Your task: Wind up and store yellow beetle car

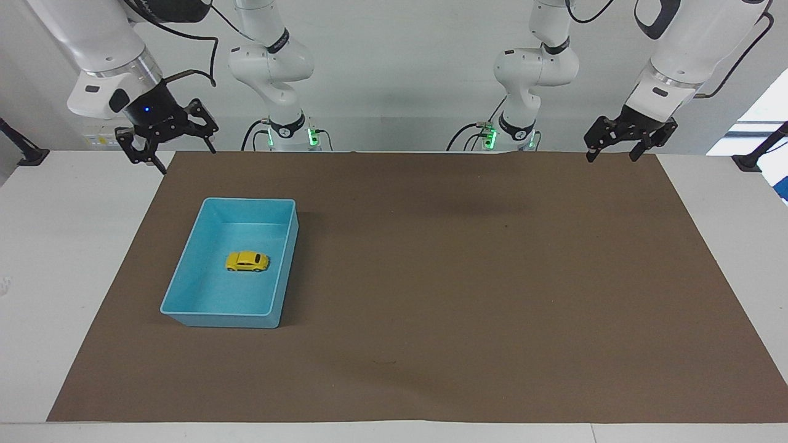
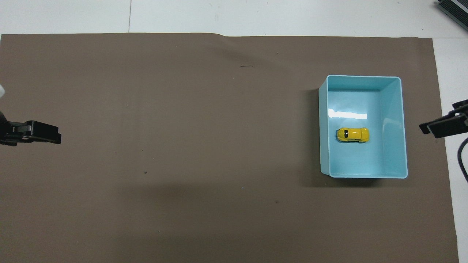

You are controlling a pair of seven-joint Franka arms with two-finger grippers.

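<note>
The left end effector [image 1: 620,147] waits spread over the mat's robot-side corner, and the right end effector [image 1: 167,144] hangs spread and empty above the worktop [image 1: 61,246] edge. The yellow beetle car [image 1: 247,261] sits in the light blue bin [image 1: 280,271], farther out. If its spring is wound, it might roll against the wall.

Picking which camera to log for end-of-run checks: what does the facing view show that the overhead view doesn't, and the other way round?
Facing view only: much of both white arms with their bases, the open right hand raised over the white table edge at the right arm's end, and the open left hand waiting.

Overhead view only: the roof of the small yellow beetle-shaped toy car and the glare strip on the floor of the light blue plastic bin.

Both: car inside bin on the brown paper mat; neither hand holds anything.
</note>
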